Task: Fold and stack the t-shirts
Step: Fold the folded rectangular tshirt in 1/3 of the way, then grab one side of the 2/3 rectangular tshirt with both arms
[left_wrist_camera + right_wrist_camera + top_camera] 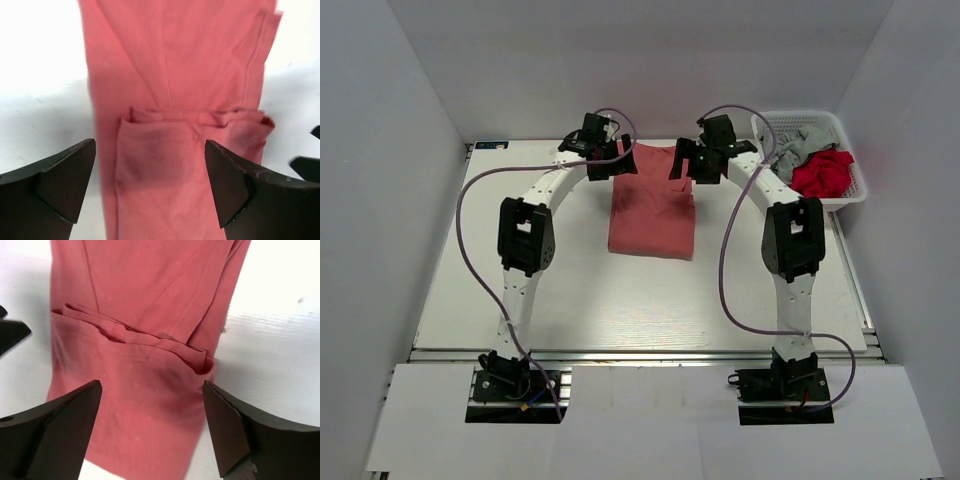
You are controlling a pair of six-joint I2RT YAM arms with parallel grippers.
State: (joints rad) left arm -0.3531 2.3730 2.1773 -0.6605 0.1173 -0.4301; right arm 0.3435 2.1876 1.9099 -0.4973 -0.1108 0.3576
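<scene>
The salmon-red t-shirt point(652, 212) lies on the white table, folded into a long strip with its near end folded over. It fills the left wrist view point(175, 100) and the right wrist view point(145, 315). My left gripper point(616, 165) hangs open over the shirt's far left corner point(150, 170). My right gripper point(688, 165) hangs open over the far right corner point(152, 410). Neither holds cloth. The brighter red t-shirt point(822, 173) and the grey t-shirt point(800, 147) lie crumpled in the basket.
The white mesh basket point(852, 190) stands at the back right of the table. White walls close in the back and both sides. The table's near edge point(640, 352) runs in front of the arm bases.
</scene>
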